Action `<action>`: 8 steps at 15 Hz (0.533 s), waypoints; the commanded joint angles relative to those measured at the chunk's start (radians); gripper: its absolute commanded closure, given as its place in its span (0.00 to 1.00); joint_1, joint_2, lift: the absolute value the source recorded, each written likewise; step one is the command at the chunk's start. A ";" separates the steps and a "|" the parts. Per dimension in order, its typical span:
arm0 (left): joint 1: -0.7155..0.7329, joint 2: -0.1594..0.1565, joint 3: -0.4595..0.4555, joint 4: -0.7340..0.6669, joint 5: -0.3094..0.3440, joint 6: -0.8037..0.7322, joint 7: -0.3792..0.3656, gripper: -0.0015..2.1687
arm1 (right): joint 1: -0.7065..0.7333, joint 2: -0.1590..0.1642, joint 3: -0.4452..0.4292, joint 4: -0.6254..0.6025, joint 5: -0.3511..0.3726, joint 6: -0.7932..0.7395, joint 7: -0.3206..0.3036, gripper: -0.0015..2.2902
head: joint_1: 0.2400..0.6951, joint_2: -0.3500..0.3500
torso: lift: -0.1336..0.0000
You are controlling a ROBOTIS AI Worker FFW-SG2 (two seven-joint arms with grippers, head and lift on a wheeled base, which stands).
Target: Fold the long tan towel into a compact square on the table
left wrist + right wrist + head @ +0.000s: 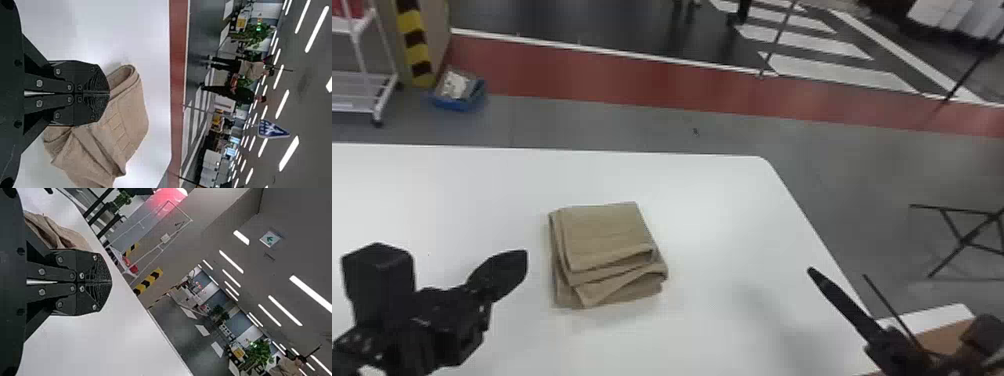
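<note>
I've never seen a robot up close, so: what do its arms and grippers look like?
The left gripper and right gripper are black, with flat fingers, silvery screws and finely ridged tips. The left arm, also black, carries a boxy block.

No word or number readable! Up near the ceiling lights, right wrist view, here's a pale sign with a green arrow; over in the left, a blue sign, its white marks unclear!
</note>
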State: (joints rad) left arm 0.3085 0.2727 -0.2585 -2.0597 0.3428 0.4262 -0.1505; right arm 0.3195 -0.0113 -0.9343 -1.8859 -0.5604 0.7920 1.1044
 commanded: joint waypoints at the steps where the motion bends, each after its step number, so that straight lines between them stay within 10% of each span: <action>1: 0.060 0.000 0.041 -0.091 0.004 -0.071 0.026 0.55 | -0.007 0.005 0.029 -0.068 0.017 -0.001 -0.046 0.72 | 1.00 0.00 | 0.07; 3: 0.087 0.000 0.058 -0.162 -0.013 -0.086 0.046 0.06 | -0.007 0.008 0.074 -0.173 0.053 -0.001 -0.115 0.16 | 1.00 0.00 | 0.07; 4: 0.090 -0.001 0.047 -0.191 -0.057 -0.102 0.092 0.01 | -0.007 0.011 0.118 -0.229 0.097 -0.007 -0.150 0.00 | 1.00 0.00 | 0.07; 8: 0.084 -0.035 -0.022 -0.201 -0.245 -0.184 0.261 0.01 | 0.001 0.012 0.292 -0.374 0.191 -0.056 -0.265 0.02 | 1.00 0.01 | 0.07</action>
State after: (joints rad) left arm 0.4008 0.2577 -0.2629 -2.2607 0.1455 0.2501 0.0959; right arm 0.3158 -0.0001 -0.7069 -2.2173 -0.3933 0.7591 0.8588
